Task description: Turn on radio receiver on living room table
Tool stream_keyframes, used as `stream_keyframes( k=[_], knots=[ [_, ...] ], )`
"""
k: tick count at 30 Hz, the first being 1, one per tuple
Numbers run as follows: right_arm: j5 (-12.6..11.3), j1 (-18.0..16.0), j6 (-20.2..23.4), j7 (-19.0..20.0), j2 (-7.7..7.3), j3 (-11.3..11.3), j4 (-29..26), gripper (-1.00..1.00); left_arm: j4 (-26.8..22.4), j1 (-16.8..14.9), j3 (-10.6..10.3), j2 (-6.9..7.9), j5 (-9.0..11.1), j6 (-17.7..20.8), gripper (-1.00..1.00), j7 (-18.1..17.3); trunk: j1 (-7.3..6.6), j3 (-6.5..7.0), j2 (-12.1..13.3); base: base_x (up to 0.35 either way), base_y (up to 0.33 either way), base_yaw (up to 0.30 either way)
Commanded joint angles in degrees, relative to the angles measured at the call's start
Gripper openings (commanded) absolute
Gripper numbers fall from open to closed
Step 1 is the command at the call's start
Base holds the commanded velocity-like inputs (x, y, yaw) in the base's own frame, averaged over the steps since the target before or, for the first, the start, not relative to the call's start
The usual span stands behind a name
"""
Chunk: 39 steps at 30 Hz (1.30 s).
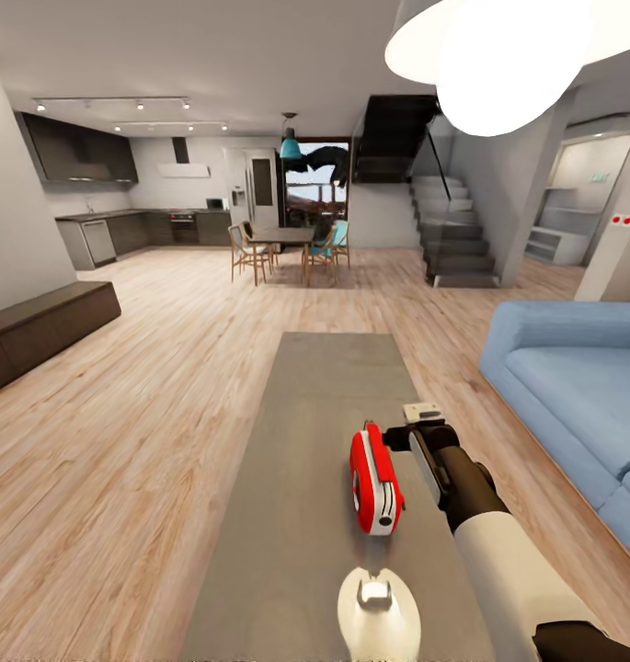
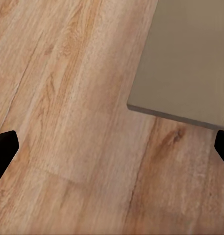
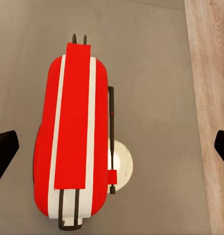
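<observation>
I see the radio receiver standing on the table, toward its near end and a little to the right of the table's long centre line, well clear of the far edge. From my right wrist camera I look straight down on its red top with the white trim bands, the thin wire handle and a lamp's round pale reflection on the table at its side. My right gripper hangs above the table just beside the radio, on the side toward the table's right edge, not touching it. Its two dark fingertips sit wide apart at either margin of the wrist picture, so the jaws are spread, with the radio between them below. My left gripper hangs with its jaws likewise spread, over the wood floor just off a corner of the table. Beyond the right edge stands the blue sofa. A white pendant lamp hangs overhead.
</observation>
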Motion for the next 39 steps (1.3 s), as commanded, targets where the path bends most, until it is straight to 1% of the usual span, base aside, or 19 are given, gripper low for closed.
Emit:
stream_keyframes(
  k=[1, 21, 30, 31, 34, 39],
  knots=[
    [0.0, 0.0, 0.0, 0.0, -0.04, 0.0, -0.1, 1.00, 0.0, 0.0, 0.0, 0.00, 0.0, 0.0, 1.00, 0.0, 0.00, -0.10, 0.0, 0.000, 0.000, 0.000],
    [-0.1, 0.0, 0.1, 0.0, -0.14, 0.0, -0.4, 1.00, 0.0, 0.0, 0.0, 0.01, 0.0, 0.0, 1.00, 0.0, 0.00, -1.94, 0.0, 0.000, 0.000, 0.000],
    [-0.1, -0.9, 0.5, 0.1, -0.06, 0.0, -0.4, 1.00, 0.0, 0.0, 0.0, 0.01, -0.1, 0.0, 1.00, 0.0, 0.00, -2.77, 0.0, 0.000, 0.000, 0.000],
    [-0.1, -0.9, 0.5, 0.4, -0.01, 0.0, -0.4, 1.00, 0.0, 0.0, 0.0, 0.01, -0.2, 0.0, 1.00, 0.0, 0.00, -2.86, 0.0, 0.000, 0.000, 0.000],
    [-0.1, -1.0, 0.5, 2.9, 0.20, 0.1, -0.4, 1.00, 0.0, 0.0, 0.0, 0.01, -0.2, 0.0, 1.00, 0.0, 0.00, -3.14, 0.0, 0.000, 0.000, 0.000],
    [-0.1, -1.1, 0.5, 3.8, 0.34, 0.2, -0.4, 1.00, 0.0, 0.0, 0.0, 0.01, -0.2, 0.0, 1.00, 0.0, 0.00, -3.60, 0.0, 0.000, 0.000, 0.000]
  ],
)
